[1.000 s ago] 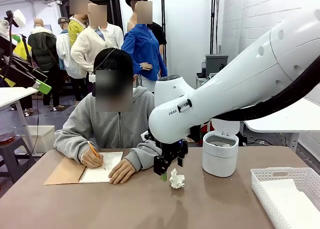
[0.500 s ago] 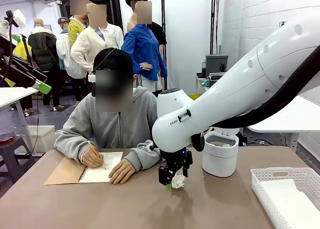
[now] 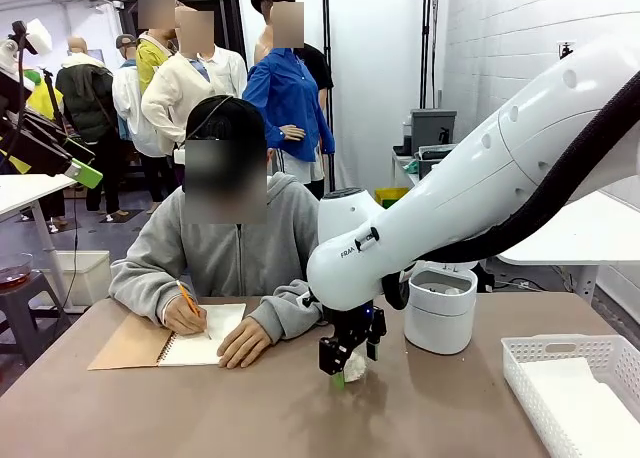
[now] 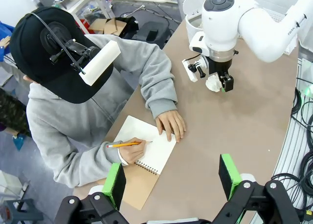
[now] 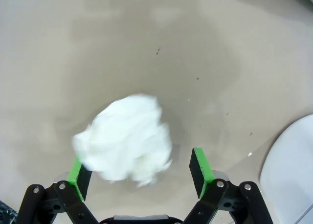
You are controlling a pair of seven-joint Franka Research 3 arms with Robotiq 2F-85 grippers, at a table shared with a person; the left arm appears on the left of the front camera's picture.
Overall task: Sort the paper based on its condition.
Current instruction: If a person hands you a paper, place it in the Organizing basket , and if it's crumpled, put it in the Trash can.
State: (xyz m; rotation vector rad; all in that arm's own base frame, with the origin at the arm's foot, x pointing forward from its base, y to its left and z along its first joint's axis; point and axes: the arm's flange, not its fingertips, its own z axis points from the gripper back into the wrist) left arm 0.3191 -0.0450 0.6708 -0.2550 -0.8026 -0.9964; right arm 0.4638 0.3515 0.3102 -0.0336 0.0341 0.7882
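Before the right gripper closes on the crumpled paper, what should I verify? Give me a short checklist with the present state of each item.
1. Jaws of the right gripper stand open: ok.
2. The crumpled paper lies between its fingers, on the table: ok.
3. Paper centred between the pads: not ok, it sits nearer one pad.
4. Pads touching the paper: cannot tell.
5. The person's hands rest at the notebook, apart from this gripper: ok.
6. The left gripper is open and well away: ok.

White paper wad (image 5: 124, 138); tan table (image 3: 200, 408); white lattice basket (image 3: 532, 380); grey hoodie (image 3: 235, 248).
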